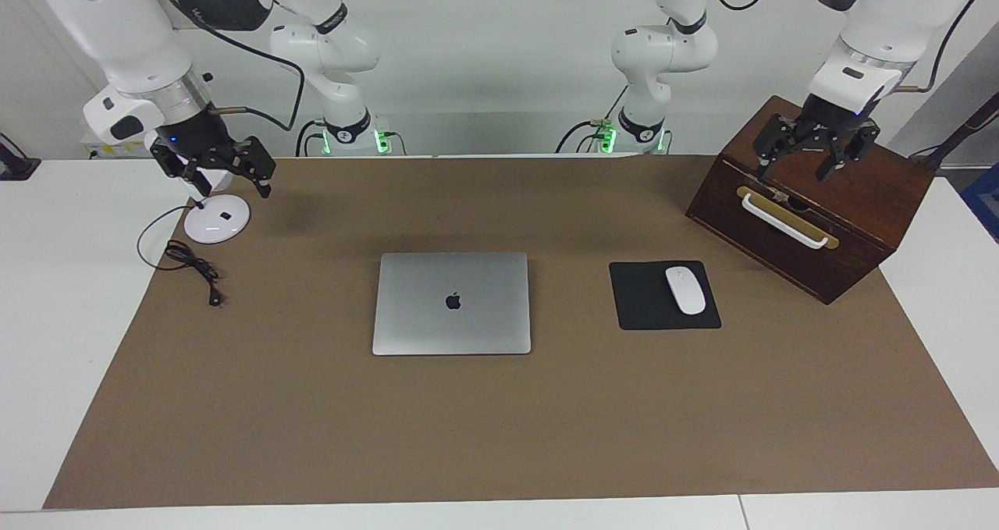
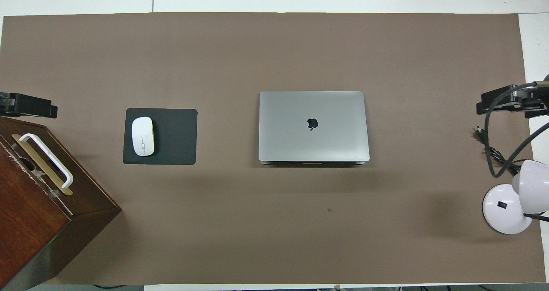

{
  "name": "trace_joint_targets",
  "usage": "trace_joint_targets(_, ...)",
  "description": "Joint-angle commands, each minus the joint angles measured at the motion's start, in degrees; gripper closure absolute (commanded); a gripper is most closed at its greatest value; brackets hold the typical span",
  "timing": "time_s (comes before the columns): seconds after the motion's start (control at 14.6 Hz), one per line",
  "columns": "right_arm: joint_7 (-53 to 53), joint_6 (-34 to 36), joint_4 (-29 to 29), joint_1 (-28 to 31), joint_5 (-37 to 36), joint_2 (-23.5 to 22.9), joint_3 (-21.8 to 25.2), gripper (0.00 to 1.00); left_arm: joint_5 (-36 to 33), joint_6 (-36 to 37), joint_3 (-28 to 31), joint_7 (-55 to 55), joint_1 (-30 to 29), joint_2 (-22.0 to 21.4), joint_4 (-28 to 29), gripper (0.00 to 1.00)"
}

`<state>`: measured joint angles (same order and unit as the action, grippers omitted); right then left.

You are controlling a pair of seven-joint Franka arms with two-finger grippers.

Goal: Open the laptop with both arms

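1. A broad brown paper mat (image 1: 499, 421) covers most of the white table (image 1: 70, 343).
2. Two white jointed robot arms with dark grey joints rise at the robots' edge: the left arm (image 1: 882, 38) beside the wooden box, the right arm (image 1: 125, 38) beside the lamp.
3. A dark brown wooden box (image 1: 851, 202) with a white handle on a brass plate (image 1: 784, 219) sits at the left arm's end of the table, turned at an angle.
4. A thin silver-grey metal laptop (image 1: 451, 302) with a dark apple logo lies shut and flat in the middle of the mat, well apart from both grippers.
5. A black square mouse pad (image 1: 648, 304) lies beside the laptop, toward the left arm's end.
6. A white desk lamp with a round base (image 1: 217, 219) stands at the right arm's end; its black cord (image 1: 191, 263) coils on the mat near it.
7. The left gripper (image 1: 796, 169) hangs high beside the box, fingers spread, holding nothing.
8. The right gripper (image 1: 226, 180) hangs high beside the lamp, fingers spread and empty.
9. A white oval mouse (image 1: 685, 289) rests on the pad.
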<state>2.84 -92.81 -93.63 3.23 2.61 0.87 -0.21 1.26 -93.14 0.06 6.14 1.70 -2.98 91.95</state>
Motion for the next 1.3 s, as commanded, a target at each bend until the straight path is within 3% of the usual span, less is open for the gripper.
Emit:
trace_joint_targets(0.0,-0.1,-2.5,-1.5,-0.4,1.1,1.2,-0.8,0.00,-0.7,-1.6,-0.4,-0.4,-0.7,-1.7,2.4,0.00)
trace_joint_targets(0.27,-0.9,-6.2,0.0,0.2,1.2,0.8,-0.5,0.00,-0.7,-1.4,-0.4,-0.4,-0.7,-1.7,2.4,0.00)
trace_joint_targets(0.62,-0.6,0.9,-0.8,1.2,1.1,3.1,-0.1,0.00,-0.7,-1.7,-0.5,0.0,0.0,-1.7,2.4,0.00)
trace_joint_targets(1.23,-0.2,0.0,-1.4,0.8,1.1,3.0,-0.2,0.00,-0.7,-2.4,-0.5,-0.5,-0.3,-1.7,2.6,0.05)
